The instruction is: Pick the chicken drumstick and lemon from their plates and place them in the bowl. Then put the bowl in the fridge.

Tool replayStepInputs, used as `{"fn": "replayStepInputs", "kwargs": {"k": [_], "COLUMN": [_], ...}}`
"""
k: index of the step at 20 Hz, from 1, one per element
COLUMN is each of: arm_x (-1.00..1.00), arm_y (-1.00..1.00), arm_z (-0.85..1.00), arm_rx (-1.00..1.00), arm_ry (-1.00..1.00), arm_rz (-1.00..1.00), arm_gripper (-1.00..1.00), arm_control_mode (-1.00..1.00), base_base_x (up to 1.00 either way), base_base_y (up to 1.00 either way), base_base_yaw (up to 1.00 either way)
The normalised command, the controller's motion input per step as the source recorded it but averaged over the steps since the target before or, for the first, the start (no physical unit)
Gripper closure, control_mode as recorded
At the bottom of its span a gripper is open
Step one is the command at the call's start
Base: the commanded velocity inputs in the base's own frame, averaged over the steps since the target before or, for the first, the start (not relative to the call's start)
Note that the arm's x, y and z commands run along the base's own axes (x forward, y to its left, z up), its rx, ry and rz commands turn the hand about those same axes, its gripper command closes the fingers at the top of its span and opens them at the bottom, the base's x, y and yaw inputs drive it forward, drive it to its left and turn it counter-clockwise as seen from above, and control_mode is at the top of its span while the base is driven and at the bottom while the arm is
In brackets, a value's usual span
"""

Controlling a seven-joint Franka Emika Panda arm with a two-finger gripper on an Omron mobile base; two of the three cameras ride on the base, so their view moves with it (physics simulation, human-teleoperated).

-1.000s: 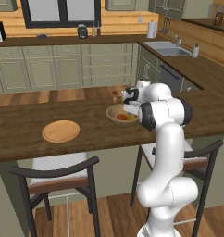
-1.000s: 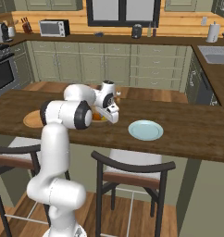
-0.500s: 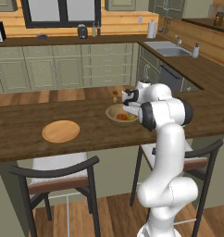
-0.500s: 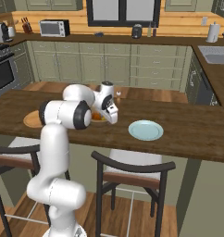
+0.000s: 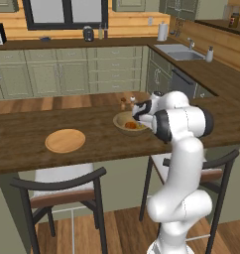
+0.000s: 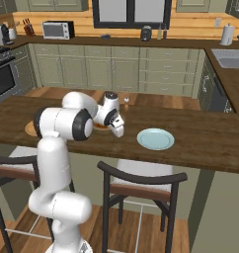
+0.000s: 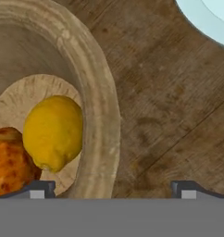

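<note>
Counter (image 5: pixel 23 134): long dark wood top crossing the middle of both base views; it carries every item listed below.
Arm (image 5: pixel 184 124): white, rising from the lower right of the left base view and bent over the counter's near edge, hand reaching to the bowl.
Wooden plate (image 5: pixel 65 140): flat, round, light tan; left of centre in the left base view, well apart from the bowl, nothing on it.
Bowl (image 5: pixel 123 120): deep, thick-walled, light tan wood; centre of the left base view, just beside the hand; its rim arcs down the left half of the hand view (image 7: pixel 101 111).
Teal plate (image 6: pixel 155 139): pale, bare; right of centre in the right base view, near the hand; an edge of it sits at the upper right corner of the hand view.
Gripper (image 7: pixel 114 190): jaws spread wide, gripping nothing; one tip over the bowl's inside, the other over bare counter, the rim between them.
Lemon (image 7: pixel 53 133): yellow, lying in the bowl at the lower left of the hand view, touching the drumstick.
Chicken drumstick (image 7: pixel 9 162): glossy orange-brown, in the bowl at the left edge of the hand view, partly cut off.
</note>
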Motion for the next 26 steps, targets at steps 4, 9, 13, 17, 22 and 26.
{"fn": "replayStepInputs", "kwargs": {"k": [4,9,13,17,22,26], "arm_x": [0.09,0.39,0.37,0.11,-0.10,-0.20], "arm_y": [0.01,0.00,0.07,0.12,0.05,0.00], "arm_z": [0.00,0.00,-0.01,-0.18,-0.50,-0.59], "arm_rx": [0.00,0.00,0.00,0.00,0.01,0.03], "arm_ry": [-0.06,-0.01,0.00,0.00,0.00,0.00], "arm_rz": [-0.06,-0.09,-0.10,-0.09,-0.05,-0.03], "arm_gripper": [-1.00,-1.00,-1.00,-1.00,-1.00,-1.00], "arm_control_mode": [-1.00,-1.00,-1.00,-1.00,-1.00,-1.00], "base_base_x": [0.00,0.00,0.00,0.00,0.00,0.00], "base_base_y": [0.00,0.00,0.00,0.00,0.00,0.00], "base_base_yaw": [0.00,0.00,0.00,0.00,0.00,0.00]}}
